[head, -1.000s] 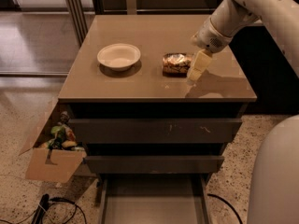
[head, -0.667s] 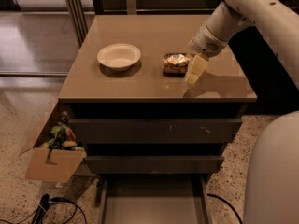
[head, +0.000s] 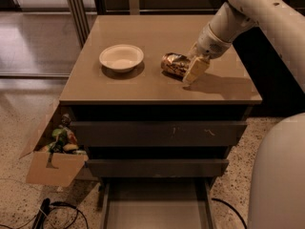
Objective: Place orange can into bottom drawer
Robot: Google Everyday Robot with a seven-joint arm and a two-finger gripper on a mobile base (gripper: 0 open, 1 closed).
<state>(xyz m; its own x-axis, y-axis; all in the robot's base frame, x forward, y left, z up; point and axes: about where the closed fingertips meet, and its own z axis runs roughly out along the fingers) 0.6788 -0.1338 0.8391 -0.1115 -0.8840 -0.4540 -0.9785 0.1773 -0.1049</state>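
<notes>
The orange can [head: 173,63] lies on its side on the cabinet top [head: 143,87], right of the middle. My gripper [head: 194,70] hangs down from the arm at the upper right and sits right at the can's right end, low over the top. The bottom drawer [head: 157,206] is pulled out at the foot of the cabinet and its flat grey floor shows nothing in it. The two drawers above it are closed.
A white bowl [head: 121,57] stands on the cabinet top left of the can. An open cardboard box [head: 53,152] of packets leans against the cabinet's left side. Cables [head: 52,213] lie on the floor at the lower left. My pale base [head: 281,175] fills the lower right.
My gripper has shifted a little to the left, closer against the can's right end. The can has moved slightly to the left and turned a little; the bowl and the drawer have not moved.
</notes>
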